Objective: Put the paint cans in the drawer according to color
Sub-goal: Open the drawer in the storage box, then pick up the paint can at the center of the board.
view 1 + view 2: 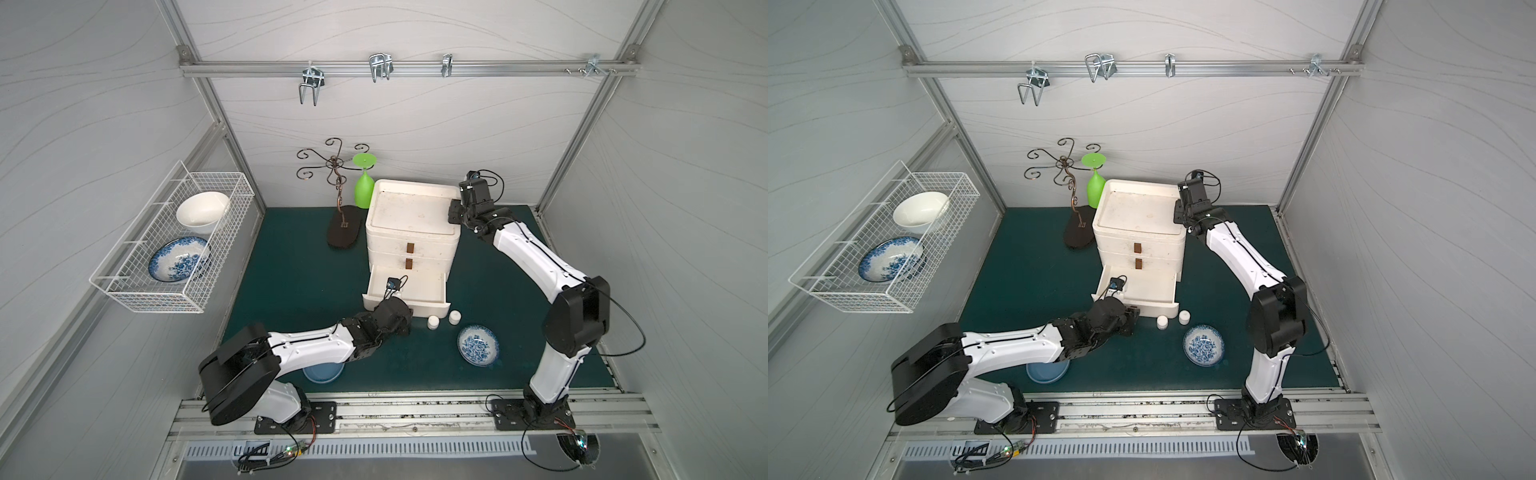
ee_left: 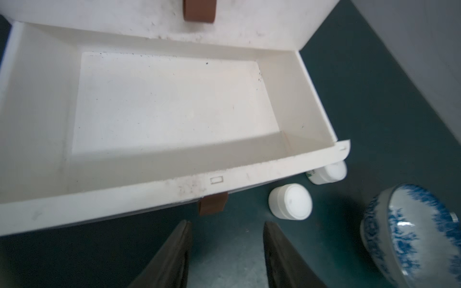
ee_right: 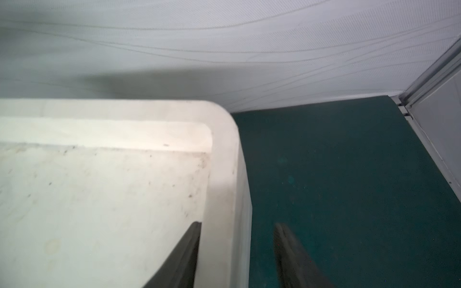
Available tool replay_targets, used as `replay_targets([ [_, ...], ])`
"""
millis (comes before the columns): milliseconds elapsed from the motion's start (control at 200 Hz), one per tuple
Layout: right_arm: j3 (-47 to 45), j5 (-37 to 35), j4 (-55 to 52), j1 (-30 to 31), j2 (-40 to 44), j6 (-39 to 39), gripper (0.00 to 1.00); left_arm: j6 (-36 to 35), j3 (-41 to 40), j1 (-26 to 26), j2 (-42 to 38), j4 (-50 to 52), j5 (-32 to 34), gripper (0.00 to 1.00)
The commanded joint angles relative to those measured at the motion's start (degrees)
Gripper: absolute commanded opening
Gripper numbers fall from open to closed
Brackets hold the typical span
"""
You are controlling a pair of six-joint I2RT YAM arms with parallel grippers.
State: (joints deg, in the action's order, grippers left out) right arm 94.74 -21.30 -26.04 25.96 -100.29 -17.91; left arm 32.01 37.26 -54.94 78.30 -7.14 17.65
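Observation:
Two white paint cans (image 1: 433, 322) (image 1: 455, 317) stand on the green mat just in front of the right end of the drawer (image 1: 415, 308), the lowest one of a white cabinet (image 1: 409, 208). It is pulled out and its inside (image 2: 174, 104) holds nothing. My left gripper (image 2: 227, 224) is open and empty, low over the mat just in front of the drawer's brown handle (image 2: 213, 203). The nearer can (image 2: 290, 201) sits beside one fingertip. My right gripper (image 3: 238, 224) is open astride the cabinet top's right rim (image 3: 224, 174), one finger over the top and one outside.
A blue-and-white dish (image 1: 478, 345) lies right of the cans, and a pale blue plate (image 1: 322, 372) is partly under my left arm. A green upturned goblet (image 1: 363, 191) and a metal stand (image 1: 338, 199) are left of the cabinet. A wire basket (image 1: 137, 291) with two bowls hangs on the left wall.

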Motion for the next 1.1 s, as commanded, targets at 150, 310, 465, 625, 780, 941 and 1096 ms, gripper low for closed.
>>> replay_targets([
  [150, -18.45, 0.84, -10.74, 5.64, 25.68, 2.96, 0.99, 2.7, -0.03, -3.85, -9.5, 6.33, 0.58, 0.62],
  [310, -28.48, -1.11, -13.4, 15.79, 39.89, 2.25, 0.99, 5.26, 0.69, -7.94, -10.5, 9.79, 2.22, 0.63],
  [465, -40.77, -2.85, -12.38, 24.74, 49.71, -0.54, 0.99, 10.77, 3.01, -11.04, -3.75, 8.78, 5.21, 0.65],
  [625, -50.6, -3.92, -10.93, 29.85, 60.41, -1.91, 0.99, 15.38, 10.09, -12.68, 7.94, 9.85, 5.54, 0.75],
  [780, -57.97, -5.71, -10.15, 30.77, 71.87, -2.0, 0.99, 17.09, 14.91, -12.77, 15.52, 10.11, 5.78, 0.76],
  [941, -62.4, -4.43, -7.76, 30.73, 79.72, -2.47, 0.99, 17.05, 19.29, -12.78, 20.77, 14.19, 9.4, 0.72],
  [1096, -62.62, -4.29, -8.28, 30.73, 81.27, -3.06, 0.99, 17.99, 21.0, -12.77, 24.94, 13.89, 10.7, 0.61],
])
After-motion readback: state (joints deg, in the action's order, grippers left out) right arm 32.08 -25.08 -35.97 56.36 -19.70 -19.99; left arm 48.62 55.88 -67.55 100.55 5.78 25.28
